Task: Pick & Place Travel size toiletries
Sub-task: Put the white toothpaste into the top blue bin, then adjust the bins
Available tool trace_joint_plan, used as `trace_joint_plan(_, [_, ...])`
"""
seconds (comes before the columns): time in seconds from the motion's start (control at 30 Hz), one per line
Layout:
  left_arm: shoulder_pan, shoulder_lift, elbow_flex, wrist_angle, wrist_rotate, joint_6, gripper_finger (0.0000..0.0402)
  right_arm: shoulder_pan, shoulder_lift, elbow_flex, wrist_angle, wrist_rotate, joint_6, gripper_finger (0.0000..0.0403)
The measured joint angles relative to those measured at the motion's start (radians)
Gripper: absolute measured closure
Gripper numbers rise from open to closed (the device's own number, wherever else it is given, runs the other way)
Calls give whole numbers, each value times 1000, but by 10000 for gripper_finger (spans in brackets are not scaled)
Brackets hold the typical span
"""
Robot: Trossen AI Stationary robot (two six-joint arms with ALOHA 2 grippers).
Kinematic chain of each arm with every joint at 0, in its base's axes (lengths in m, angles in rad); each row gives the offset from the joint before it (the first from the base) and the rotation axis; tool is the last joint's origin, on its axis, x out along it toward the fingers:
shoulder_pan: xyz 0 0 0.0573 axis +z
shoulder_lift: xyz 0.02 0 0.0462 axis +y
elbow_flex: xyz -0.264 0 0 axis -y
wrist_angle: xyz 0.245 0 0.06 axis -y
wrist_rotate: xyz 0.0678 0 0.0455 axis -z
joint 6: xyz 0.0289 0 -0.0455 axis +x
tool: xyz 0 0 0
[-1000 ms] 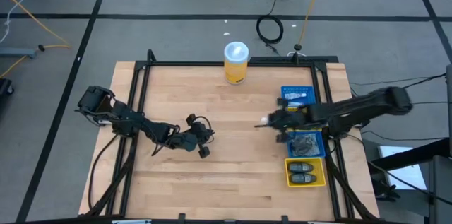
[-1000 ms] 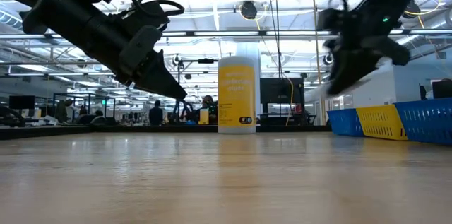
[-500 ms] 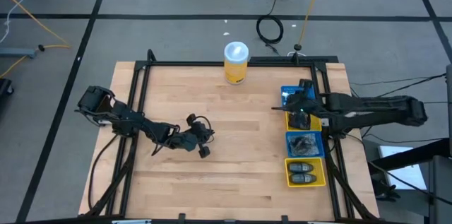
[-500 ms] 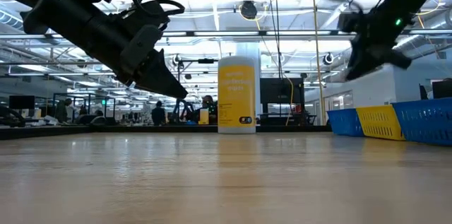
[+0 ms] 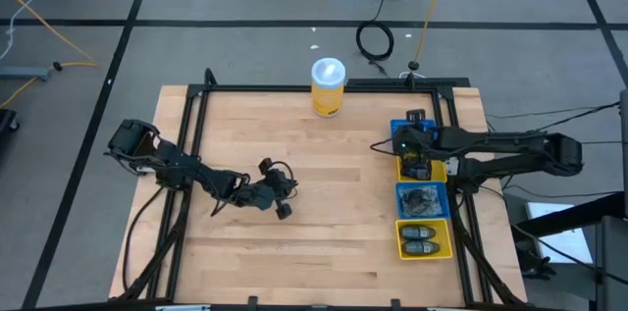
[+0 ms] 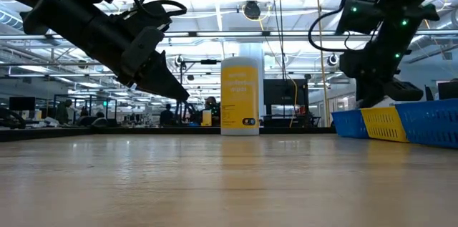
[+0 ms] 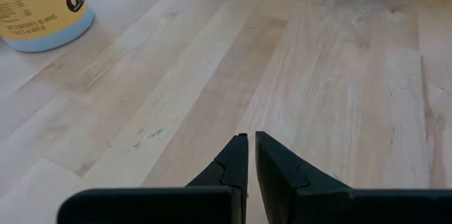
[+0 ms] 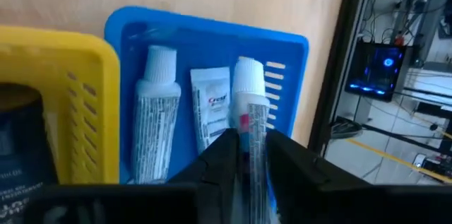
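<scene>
A white tube with a white cap is seen between the opening fingers of the right gripper, which is above the blue bin. In that bin lie a second capped tube and a small sachet, side by side, near the first tube. A yellow bin adjoins the blue one.

In the high view the right gripper sits over the blue bin at the far end of a row of bins along the table's right edge; next come a yellow bin, another blue bin holding dark pieces, then a yellow bin with two dark oblong items.

The left gripper hovers over bare wood near the table's middle, fingers nearly together, holding nothing. A yellow canister stands at the far edge.
</scene>
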Motion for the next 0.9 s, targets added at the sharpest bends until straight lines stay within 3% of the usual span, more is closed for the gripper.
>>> trace_joint_plan(0.27, [0, 0, 0, 0, 0, 0, 371, 1, -62, 9, -14, -1, 55, 264])
trace_joint_plan(0.43, [0, 0, 0, 1, -1, 1, 371, 15, -109, 78, -20, -32, 219, 240])
trace_joint_plan(0.77, [9, 0, 0, 8, -9, -4, 371, 83, -23, 212, -218, -351, 767, 284])
trace_joint_plan(0.9, [9, 0, 0, 8, -9, -4, 371, 85, 46, 212, -312, -367, 911, 323])
